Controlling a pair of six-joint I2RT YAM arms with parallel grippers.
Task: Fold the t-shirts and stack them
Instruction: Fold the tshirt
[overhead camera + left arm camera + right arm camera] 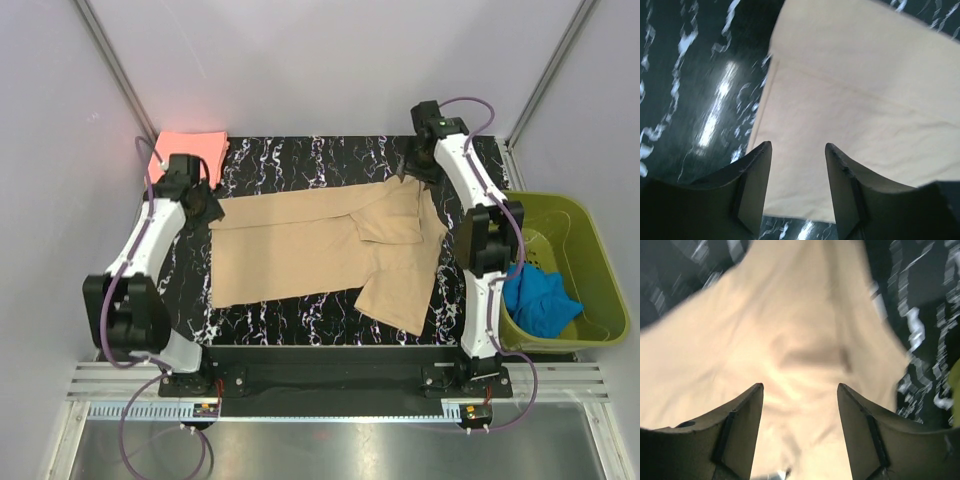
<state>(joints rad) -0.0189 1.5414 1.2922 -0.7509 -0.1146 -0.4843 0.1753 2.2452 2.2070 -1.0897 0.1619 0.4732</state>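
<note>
Observe that the tan-beige soft cloth short-sleeved t-shirt (300,250) lies spread across the black, white-veined marble-pattern table top (290,160). Its right portion is rumpled, with a sleeve doubled over the body. The salmon-pink cloth t-shirt (190,148) lies folded at the far left corner of the table, just beside the left gripper (203,207). That gripper sits at the tan shirt's left edge. Its wrist view shows the jaws standing apart over the hem corner, with nothing clamped. The right gripper (412,172) sits at the shirt's far right corner, jaws likewise apart above the cloth. Both wrist views are blurred, but neither set of fingertips touches the fabric. Expect the following faults if you lower the grippers and close from here. A jaw that pinches only the upper layer will probably leave the lower layer dragging. Unequal bites at the two ends will likely skew the fold line. The rumpled sleeve, if left unsmoothed, may be trapped inside the fold. A wide left-arm sweep could disturb the folded pink shirt.
</note>
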